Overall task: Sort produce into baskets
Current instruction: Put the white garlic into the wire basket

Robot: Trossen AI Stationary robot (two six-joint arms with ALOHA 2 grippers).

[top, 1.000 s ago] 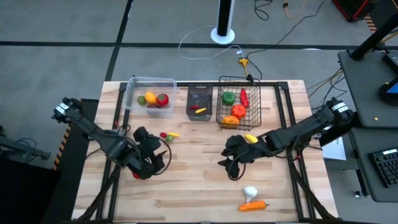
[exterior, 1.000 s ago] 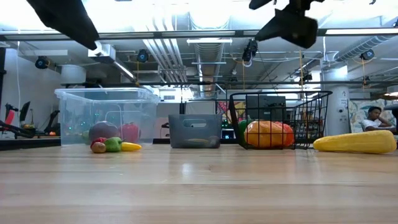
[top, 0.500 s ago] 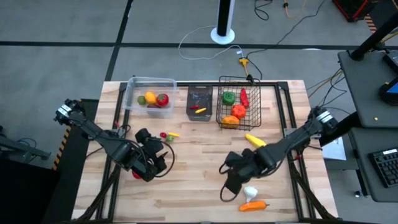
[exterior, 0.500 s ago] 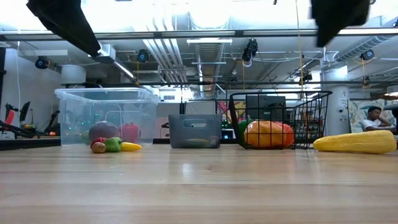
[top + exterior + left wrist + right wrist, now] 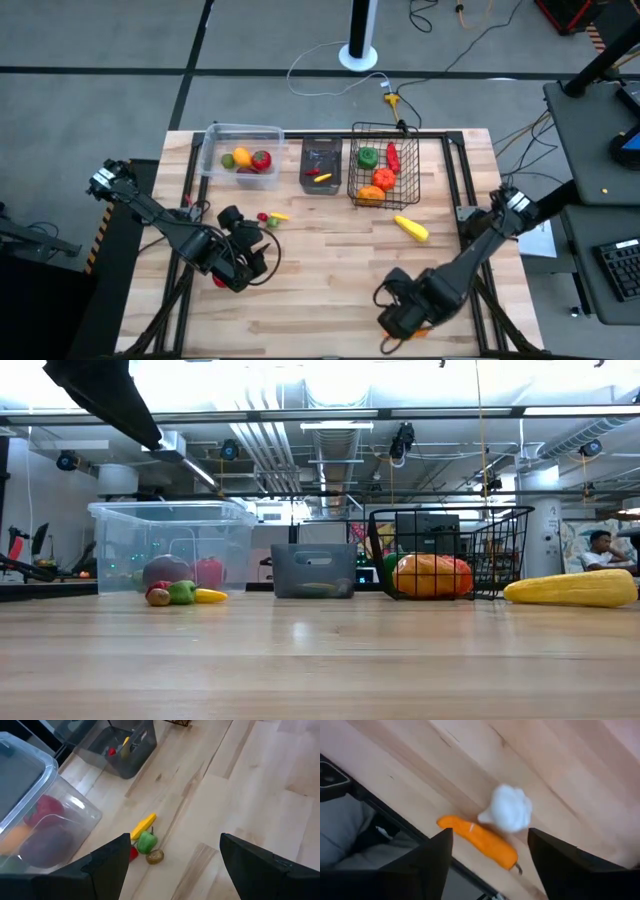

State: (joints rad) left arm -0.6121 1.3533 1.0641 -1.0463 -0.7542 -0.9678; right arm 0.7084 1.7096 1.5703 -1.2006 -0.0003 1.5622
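The step in hand is judged to be an approach for pick-up. The right gripper is positioned over the near right edge of the table, its fingers spread and nothing held. Directly beneath it lie the garlic and the orange pepper, touching each other. The next move calls for a descent onto one of the two and a closing of the fingers without the neighbour being knocked off the edge.

The left gripper is held spread and empty at the left, near a small cluster of produce just in front of the clear tub.

The garlic is shown only in the right wrist view; in the high view it is hidden by the arm, and the pepper partly so. The high and low views show the yellow piece lying loose near the wire basket.
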